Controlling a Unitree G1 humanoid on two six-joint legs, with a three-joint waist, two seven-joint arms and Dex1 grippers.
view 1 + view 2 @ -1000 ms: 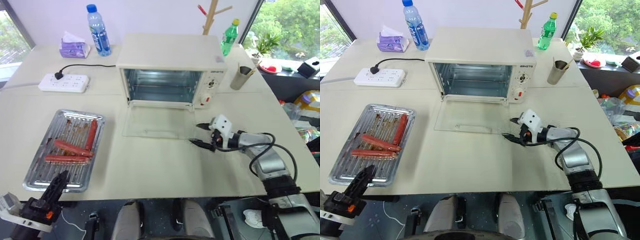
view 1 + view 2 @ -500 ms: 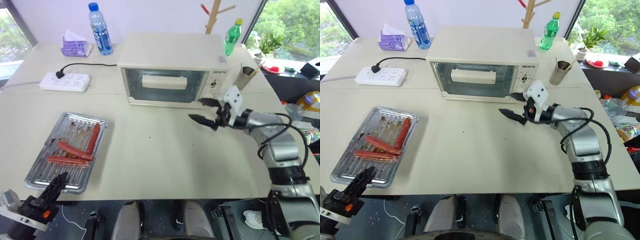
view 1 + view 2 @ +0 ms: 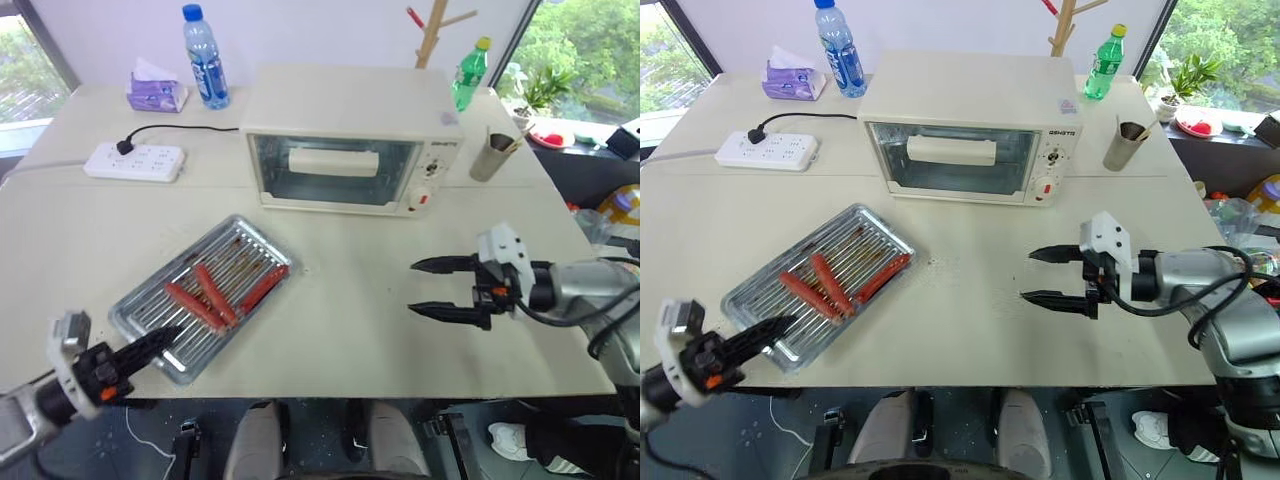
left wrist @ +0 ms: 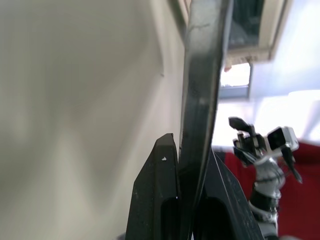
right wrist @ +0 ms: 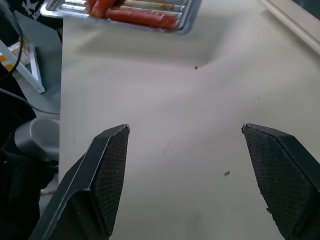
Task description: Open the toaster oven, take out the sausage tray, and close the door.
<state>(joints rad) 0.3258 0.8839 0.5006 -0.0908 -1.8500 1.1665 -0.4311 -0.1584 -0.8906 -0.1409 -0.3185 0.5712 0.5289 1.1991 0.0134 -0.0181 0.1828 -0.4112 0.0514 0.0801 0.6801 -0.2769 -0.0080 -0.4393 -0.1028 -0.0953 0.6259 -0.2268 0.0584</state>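
Sausages (image 3: 215, 298), several reddish ones, are lying on the wire rack of the sausage tray (image 3: 150, 318), which is being held at an angle just above the worktop (image 3: 340, 300), in front of and to the left of the toaster oven (image 3: 352, 140). The tray's near corner is reaching toward the worktop's front edge.

The left gripper (image 3: 160, 343) is sitting at that near corner with its black fingers (image 4: 165, 200) clenched on the tray's thin metal rim; in the left wrist view the rim is running edge-on between the two pads. The tray is being carried above the worktop while the rim is being pinched.

The right gripper (image 3: 430, 287) is hovering over bare worktop to the right of the tray and in front of the oven, pointing toward the robot's left. Its fingers (image 5: 112, 170) are standing wide apart and are holding nothing, touching nothing.

The oven is sitting at the back of the worktop with the door (image 3: 335, 170) shut, its white bar handle showing across the glass.

A power strip (image 3: 135, 160) is lying to the oven's left, with a tissue pack (image 3: 155, 92) and a blue-labelled water bottle (image 3: 205, 58) behind it. A green bottle (image 3: 467, 72) and a metal cup (image 3: 492, 152) are standing to the oven's right.
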